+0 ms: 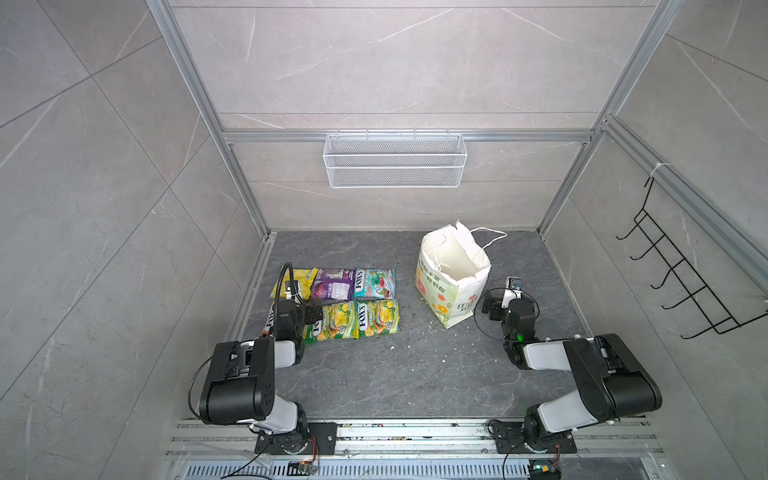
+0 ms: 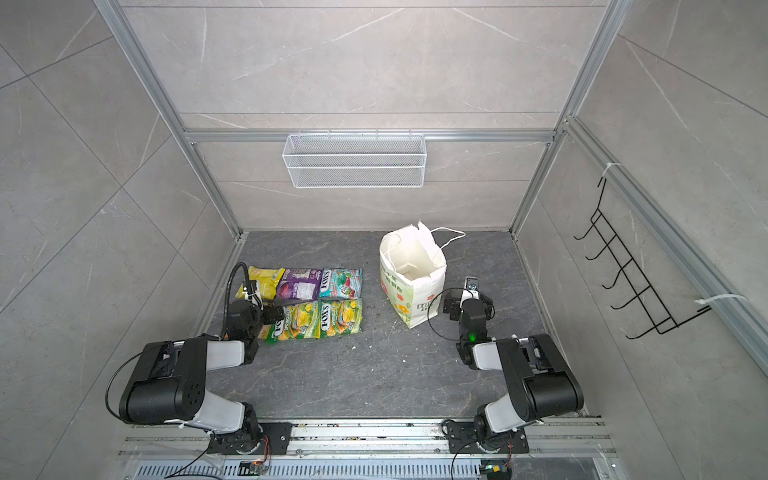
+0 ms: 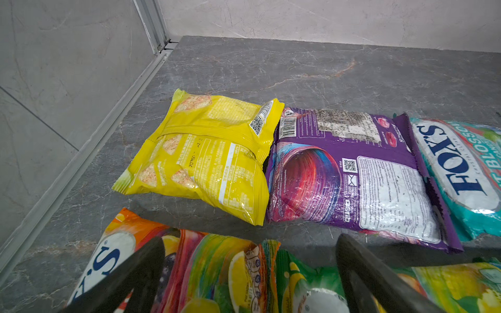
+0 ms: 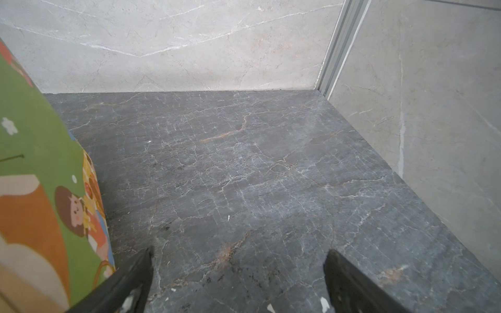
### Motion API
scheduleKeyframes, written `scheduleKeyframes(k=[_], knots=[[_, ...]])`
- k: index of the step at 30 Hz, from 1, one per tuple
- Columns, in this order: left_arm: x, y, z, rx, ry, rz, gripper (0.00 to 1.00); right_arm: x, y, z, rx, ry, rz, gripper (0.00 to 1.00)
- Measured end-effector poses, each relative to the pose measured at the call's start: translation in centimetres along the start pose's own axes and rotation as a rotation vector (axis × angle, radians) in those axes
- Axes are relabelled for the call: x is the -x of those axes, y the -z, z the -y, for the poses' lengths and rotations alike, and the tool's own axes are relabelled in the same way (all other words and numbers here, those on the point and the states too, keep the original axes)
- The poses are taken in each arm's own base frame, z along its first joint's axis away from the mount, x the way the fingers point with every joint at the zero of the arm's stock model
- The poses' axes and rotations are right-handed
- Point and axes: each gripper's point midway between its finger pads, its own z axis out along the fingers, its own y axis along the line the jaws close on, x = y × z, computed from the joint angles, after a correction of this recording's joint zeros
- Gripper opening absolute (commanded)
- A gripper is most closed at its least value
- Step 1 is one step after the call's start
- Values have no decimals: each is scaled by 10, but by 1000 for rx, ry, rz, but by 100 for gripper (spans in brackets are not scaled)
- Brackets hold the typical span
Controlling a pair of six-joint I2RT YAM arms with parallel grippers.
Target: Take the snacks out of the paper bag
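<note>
The left gripper is hanging wide open, gripping nothing, right over the orange-red FOX'S packet and a green-yellow packet. The right gripper is gaping too, also holding nothing, just beside the upright paper bag. All six snacks are lying in two rows on the dark stone tabletop, left of the bag.

Bright even light, soft shadows, sharp
</note>
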Motion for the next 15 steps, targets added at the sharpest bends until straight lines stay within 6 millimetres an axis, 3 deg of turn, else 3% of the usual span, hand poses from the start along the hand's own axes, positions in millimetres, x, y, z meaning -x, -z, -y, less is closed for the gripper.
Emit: scheduleKeyframes(k=[15], knots=[[0,0,1,-3,0,-1,100,-5,-1,3,8,-3,-22,99]])
